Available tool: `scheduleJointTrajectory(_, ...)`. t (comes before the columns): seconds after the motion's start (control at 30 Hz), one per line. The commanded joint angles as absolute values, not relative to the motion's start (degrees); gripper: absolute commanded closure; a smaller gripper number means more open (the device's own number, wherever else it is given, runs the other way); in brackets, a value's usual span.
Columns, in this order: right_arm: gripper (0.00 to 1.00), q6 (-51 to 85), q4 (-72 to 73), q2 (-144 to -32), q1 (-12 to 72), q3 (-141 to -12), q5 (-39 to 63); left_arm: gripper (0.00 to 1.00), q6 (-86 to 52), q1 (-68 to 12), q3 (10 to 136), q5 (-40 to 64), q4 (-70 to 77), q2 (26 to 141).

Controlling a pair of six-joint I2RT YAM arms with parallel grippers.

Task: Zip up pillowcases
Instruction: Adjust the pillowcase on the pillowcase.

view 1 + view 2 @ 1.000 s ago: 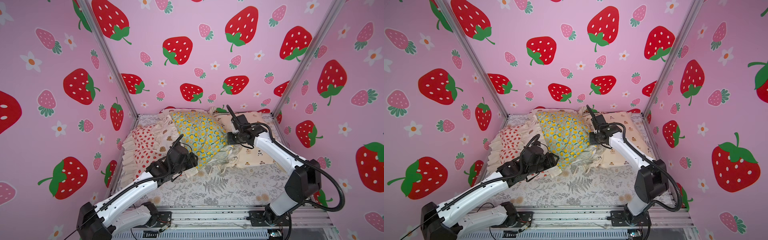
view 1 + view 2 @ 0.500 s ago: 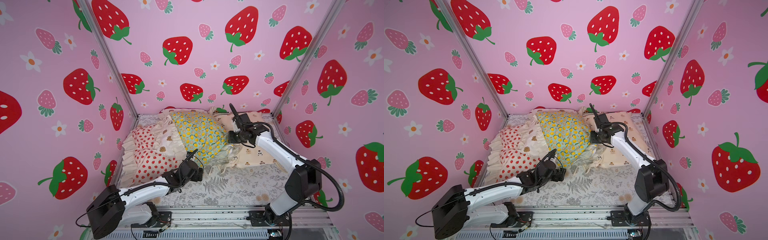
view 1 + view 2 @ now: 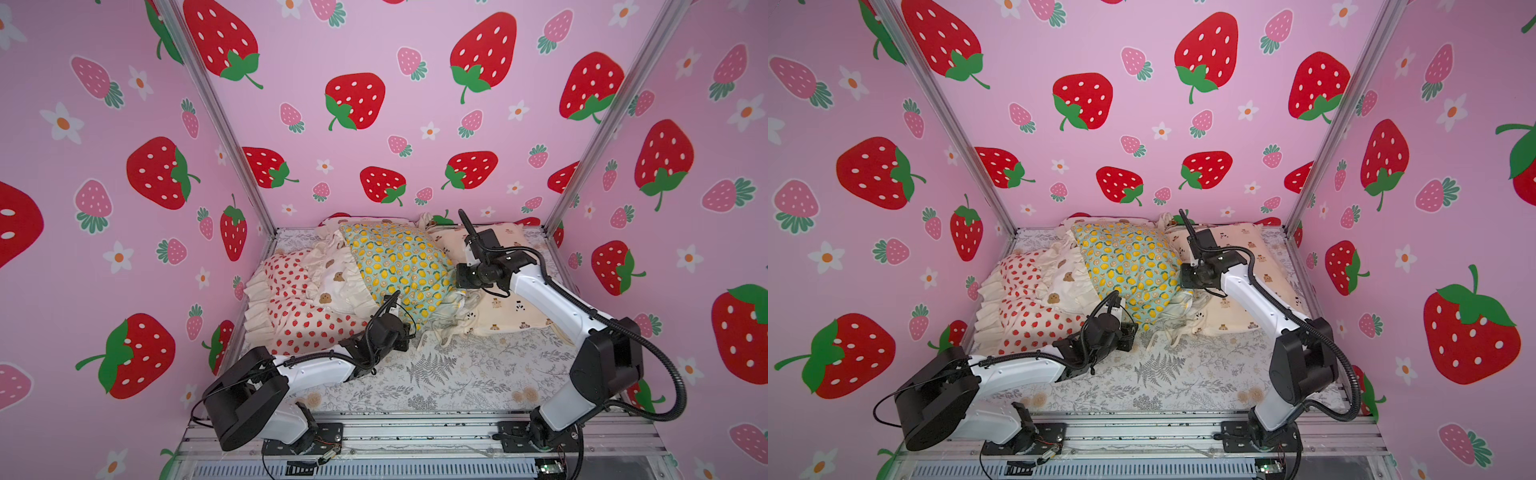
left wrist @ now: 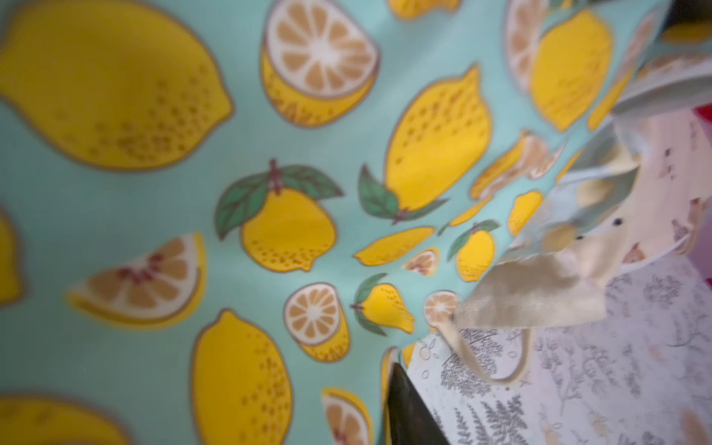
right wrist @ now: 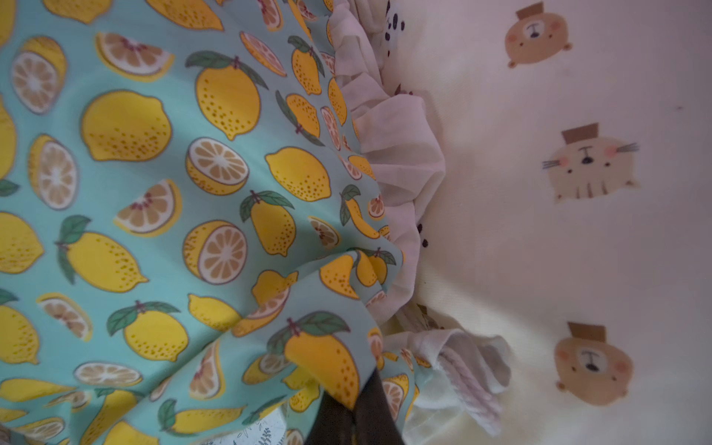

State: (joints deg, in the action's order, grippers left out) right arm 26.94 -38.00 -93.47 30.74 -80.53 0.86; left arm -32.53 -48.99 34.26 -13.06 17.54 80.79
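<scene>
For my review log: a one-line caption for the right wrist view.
Right gripper pinching a fold of the lemon pillowcase, beside the cream bear pillowcase.

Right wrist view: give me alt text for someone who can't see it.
Close-up of a mint lemon pillowcase filling over half the frame, its fabric bunched over the dark right gripper, which looks shut on it. A pale ruffle edges the case, and beside it lies a cream pillowcase printed with bear and cat faces.
</scene>
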Motion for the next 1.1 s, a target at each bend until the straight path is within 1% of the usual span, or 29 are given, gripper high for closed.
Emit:
scheduleJointTrajectory(0.0, 0.95, 26.9, -36.9, -92.8, 30.6, -79.8, 0.1, 0.76, -34.4, -48.9, 37.5, -11.4, 19.2, 79.6)
scheduleJointTrajectory(0.1, 0.91, 26.5, -35.9, -92.1, 30.6, -79.6, 0.2, 0.89, -36.3, -48.9, 36.8, -9.9, 17.8, 75.6)
scheduleJointTrajectory(0.13, 0.9, 26.2, -35.7, -91.8, 30.6, -79.6, 0.2, 0.93, -37.6, -48.8, 37.4, -10.0, 15.4, 74.1)
scheduleJointTrajectory(0.17, 0.87, 26.1, -35.5, -91.5, 30.6, -79.6, 0.4, 0.93, -38.7, -48.7, 38.1, -9.9, 13.1, 73.0)
scheduleJointTrajectory(0.2, 0.84, 25.9, -35.4, -91.0, 30.6, -79.6, 0.7, 0.99, -40.1, -48.4, 39.3, -9.1, 10.2, 72.0)
scheduleJointTrajectory(0.27, 0.76, 25.9, -34.4, -89.0, 30.7, -78.9, 1.4, 1.0, -43.1, -47.6, 41.1, -6.8, 5.9, 70.3)
scheduleJointTrajectory(0.37, 0.6, 26.6, -33.0, -84.3, 31.1, -76.5, 3.3, 1.0, -49.5, -46.5, 43.0, -4.5, 1.4, 67.1)
scheduleJointTrajectory(0.53, 0.44, 28.3, -33.8, -75.0, 33.9, -72.8, 5.3, 1.0, -64.8, -42.0, 43.5, 1.4, -3.5, 62.5)
scheduleJointTrajectory(0.63, 0.42, 31.1, -33.3, -69.8, 37.4, -69.5, 7.8, 1.0, -71.1, -41.2, 44.1, 2.5, -4.5, 60.5)
scheduleJointTrajectory(0.73, 0.43, 34.2, -30.2, -66.0, 42.7, -65.2, 8.0, 1.0, -76.9, -41.2, 44.9, 2.6, -5.2, 59.3)
scheduleJointTrajectory(0.77, 0.45, 35.0, -28.2, -65.1, 44.5, -63.4, 8.1, 1.0, -78.3, -41.2, 44.9, 2.8, -4.7, 59.1)
scheduleJointTrajectory(0.83, 0.51, 36.2, -21.5, -64.0, 48.3, -58.9, 8.9, 1.0, -83.3, -41.1, 44.2, 2.8, -4.6, 58.6)
scheduleJointTrajectory(0.9, 0.53, 36.7, -17.8, -64.3, 51.1, -56.1, 8.6, 1.0, -87.8, -41.1, 42.5, 3.0, -2.4, 57.9)
scheduleJointTrajectory(0.97, 0.56, 36.7, -13.7, -65.0, 53.2, -53.6, 9.0, 1.0, -90.0, -41.1, 42.0, 2.5, -1.6, 57.2)
scheduleJointTrajectory(1.07, 0.64, 35.5, -6.1, -66.6, 56.6, -50.4, 9.5, 1.0, -92.1, -41.2, 42.8, 1.4, -4.9, 56.4)
